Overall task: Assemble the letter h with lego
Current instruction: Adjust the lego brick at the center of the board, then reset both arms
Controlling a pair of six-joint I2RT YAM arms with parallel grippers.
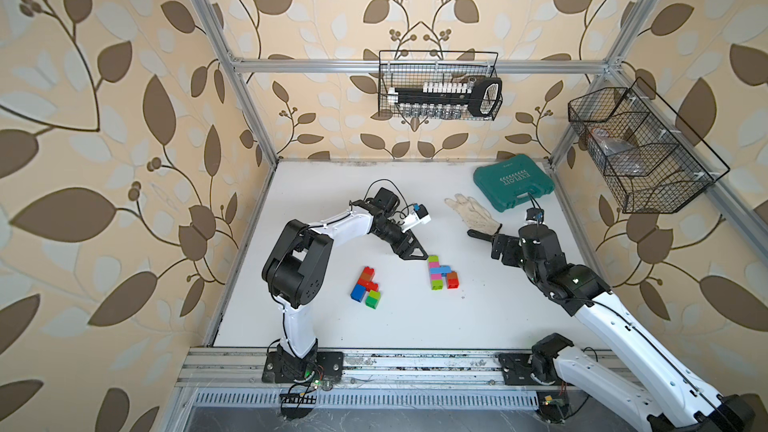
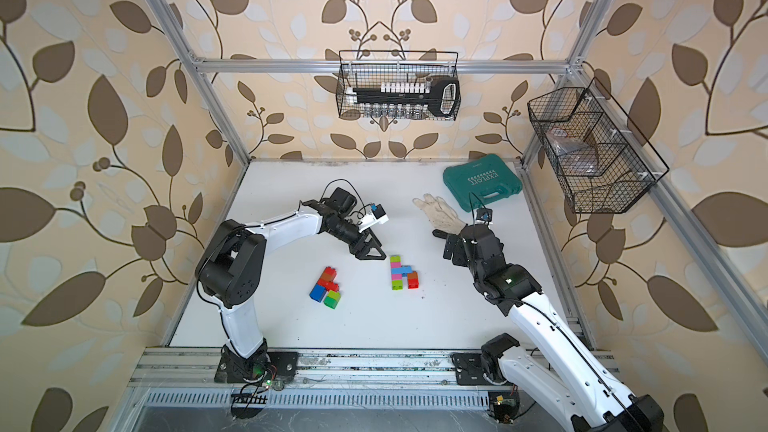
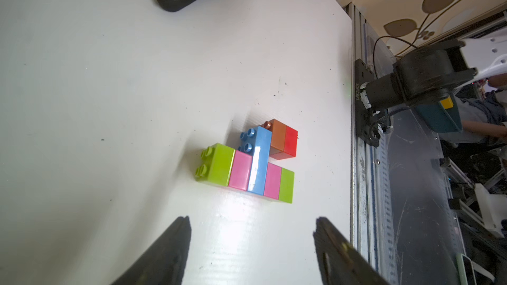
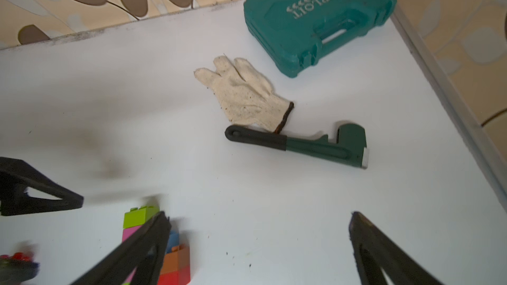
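A white table (image 1: 332,326) is sitting inside a metal frame walled with leaf-patterned paper, and a wire basket (image 1: 440,85) is hanging on the back wall. The lego h (image 1: 440,272) is lying flat near the middle of the table. It is a line of lime, pink, light blue, pink and lime bricks, with the light blue one reaching sideways to a short leg of orange and red. The left gripper (image 3: 251,220) is hovering just beside the h, not touching it, with its fingers spread wide and nothing between them. The right gripper (image 4: 259,215) is gaping wide and empty too. It is hanging off to the right of the h, near a green wrench (image 4: 301,143) and a white glove (image 4: 244,94), with a teal case (image 4: 315,17) lying beyond them. A second clump of lego (image 1: 365,286), orange, red, blue, green and lime, is resting to the left of the h, apart from it.
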